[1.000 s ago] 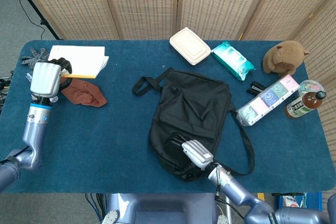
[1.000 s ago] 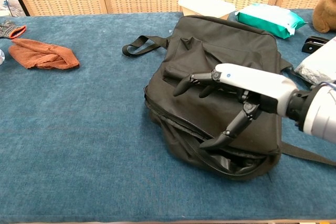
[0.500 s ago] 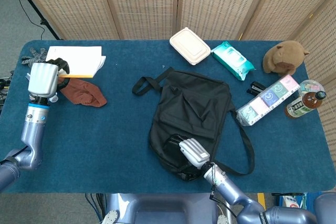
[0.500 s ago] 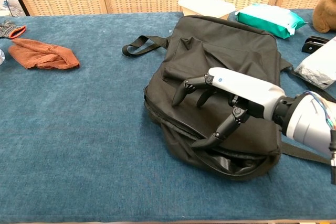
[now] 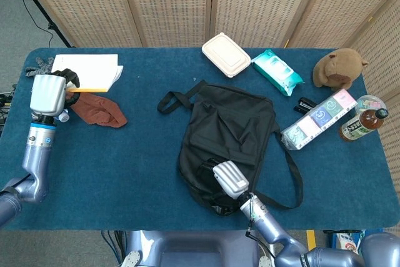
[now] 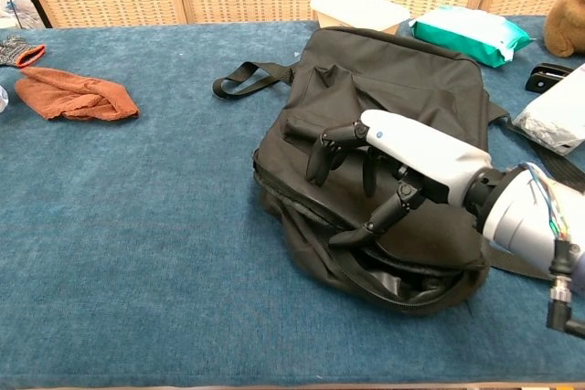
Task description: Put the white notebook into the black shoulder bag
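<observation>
Left hand gripped white notebook, lifted; right hand, fingers spread, pressed black shoulder bag, zip gaping

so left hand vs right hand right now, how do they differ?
The left hand is at the far left of the table and grips the white notebook; the right hand holds nothing. The left hand is well away from the black shoulder bag, while the right hand rests on it by the open zipper, fingers spread and curled down. Shared: both have white backs and dark fingers.
</observation>
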